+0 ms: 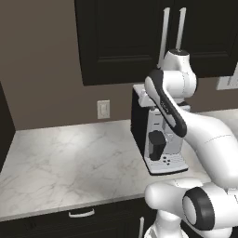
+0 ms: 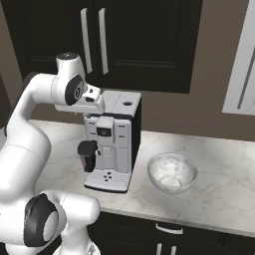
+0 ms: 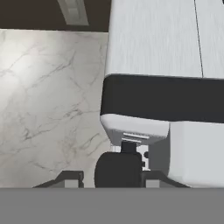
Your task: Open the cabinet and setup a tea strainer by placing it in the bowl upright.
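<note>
Fig. legend — arm above coffee machine, cabinet not yet opened.

Landmark: coffee machine [image 2: 112,144], black-and-silver, standing on the marble counter [image 1: 65,162] against the back wall.

(a) Cabinet [image 2: 134,40]: black wall unit directly above the machine; both doors shut, two long silver bar handles [image 2: 94,40] side by side at the door seam, up and slightly left of the machine's top in right base view. Judged: opening step not started, since doors lie flush.

(b) Bowl [image 2: 172,172]: marbled, on counter just right of the machine, near counter's front edge, upright and empty, so ready to receive the strainer.

(c) Tea strainer: not visible; presumably behind the shut doors, hence the cabinet comes first.

(d) Gripper [image 3: 109,181]: hand sits over the machine's top-front, camera looking down past its spout onto the counter. Fingertips [image 3: 70,180] show as two small dark tips w/ a moderate gap, nothing between them; about half spread, holding nothing.

(e) Arm: elbow folded, wrist raised close to handle height. Judged: posture suits a reach up to a handle. Risk: the machine's top lies close under the hand, so clearance there needs watching.

(f) Wall outlet [image 1: 103,109]: left of the machine, on back wall.
</note>
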Robot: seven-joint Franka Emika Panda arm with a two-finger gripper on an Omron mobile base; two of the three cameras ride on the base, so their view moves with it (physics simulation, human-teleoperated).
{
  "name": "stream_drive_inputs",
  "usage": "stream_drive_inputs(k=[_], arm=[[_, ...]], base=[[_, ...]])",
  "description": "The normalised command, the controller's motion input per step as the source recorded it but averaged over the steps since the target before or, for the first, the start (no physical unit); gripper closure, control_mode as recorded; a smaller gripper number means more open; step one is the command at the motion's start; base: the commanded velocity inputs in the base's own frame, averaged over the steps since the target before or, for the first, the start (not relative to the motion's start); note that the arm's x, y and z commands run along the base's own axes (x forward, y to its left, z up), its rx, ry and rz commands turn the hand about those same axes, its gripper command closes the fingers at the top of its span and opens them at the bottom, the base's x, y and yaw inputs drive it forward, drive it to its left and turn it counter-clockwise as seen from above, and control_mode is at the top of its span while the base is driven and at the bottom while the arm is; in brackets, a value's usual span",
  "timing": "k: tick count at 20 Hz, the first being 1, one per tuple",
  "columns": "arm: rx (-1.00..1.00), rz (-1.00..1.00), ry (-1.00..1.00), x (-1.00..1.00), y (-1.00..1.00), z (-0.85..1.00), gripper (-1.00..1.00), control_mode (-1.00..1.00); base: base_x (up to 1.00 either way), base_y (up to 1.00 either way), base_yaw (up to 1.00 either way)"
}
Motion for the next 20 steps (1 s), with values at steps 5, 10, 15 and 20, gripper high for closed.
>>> stream_drive_inputs(k=[5, 10, 15, 20], arm=[[-0.01, 0.0, -0.13, -0.19, 0.02, 0.01, -1.0, -1.0], [0.0, -0.06, -0.14, -0.11, -0.03, 0.15, -1.0, -1.0], [0.0, -0.08, -0.14, 0.0, -0.05, 0.55, -1.0, -1.0], [-0.02, -0.06, -0.16, 0.0, -0.07, 0.71, -1.0, -1.0]], base=[[0.0, 0.0, 0.0], [0.0, 0.0, 0.0], [0.0, 0.0, 0.0], [0.0, 0.0, 0.0]])
